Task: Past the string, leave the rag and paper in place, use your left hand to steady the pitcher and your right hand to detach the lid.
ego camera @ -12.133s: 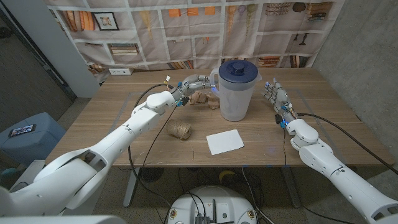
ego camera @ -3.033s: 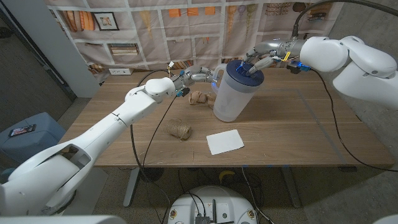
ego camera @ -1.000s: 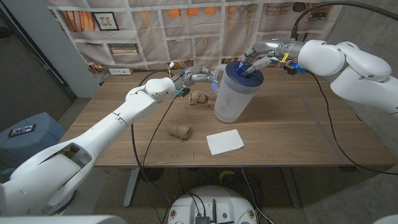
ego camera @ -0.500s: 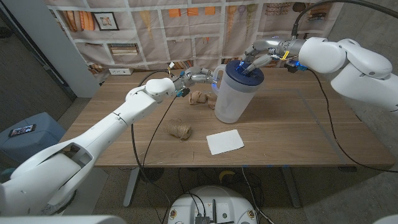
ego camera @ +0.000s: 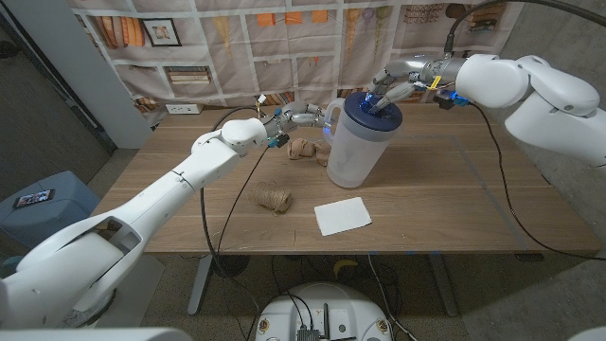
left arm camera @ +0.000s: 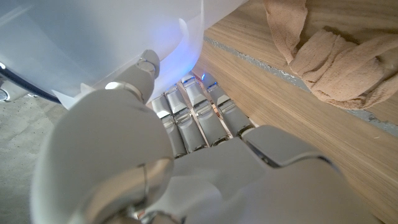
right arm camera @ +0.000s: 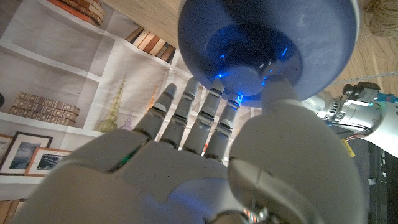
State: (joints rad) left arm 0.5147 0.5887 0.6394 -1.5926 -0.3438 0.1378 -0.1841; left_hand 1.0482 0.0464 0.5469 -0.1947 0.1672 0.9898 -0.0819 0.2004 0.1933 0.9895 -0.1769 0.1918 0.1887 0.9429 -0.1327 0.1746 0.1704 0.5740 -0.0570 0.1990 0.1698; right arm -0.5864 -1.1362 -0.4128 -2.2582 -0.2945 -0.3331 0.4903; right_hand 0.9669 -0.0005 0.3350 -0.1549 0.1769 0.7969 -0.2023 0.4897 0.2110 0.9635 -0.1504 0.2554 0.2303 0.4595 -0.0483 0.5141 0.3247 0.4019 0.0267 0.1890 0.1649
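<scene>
**Ana:** Since the lid has to come off without the jug swinging, the head view makes sense: the translucent white plastic pitcher (ego camera: 352,147) stands at the upper middle of the frame on the wooden desk (ego camera: 454,204), tilted slightly, with the left hand (ego camera: 305,117) on its handle side, fingers wrapped round the handle.

**Ben:** And the right hand (ego camera: 390,92)?

**Ana:** It comes in from the upper right and sits on top of the round dark-blue lid (ego camera: 371,108), fingers closed about the knob, so I judge it is placed to pull or twist while the left braces. The lid is still seated.

**Ben:** What lies around?

**Ana:** A crumpled tan rag (ego camera: 302,149) just beside the pitcher's left side, a ball of brown string (ego camera: 273,198) nearer the lower left, and a white sheet of paper (ego camera: 343,215) below the pitcher. None blocks either arm, though the rag is close to the left wrist.

**Ben:** The left wrist view?

**Ana:** The left hand's fingers (left arm camera: 205,118) curl against the pitcher wall (left arm camera: 93,43); I cannot see exactly how much of the handle they enclose. The rag (left arm camera: 329,56) lies near on the desk.

**Ben:** And the right wrist view?

**Ana:** The fingers (right arm camera: 199,127) and thumb bracket the lid's (right arm camera: 273,37) central knob, touching it, under a blue glow.
</scene>
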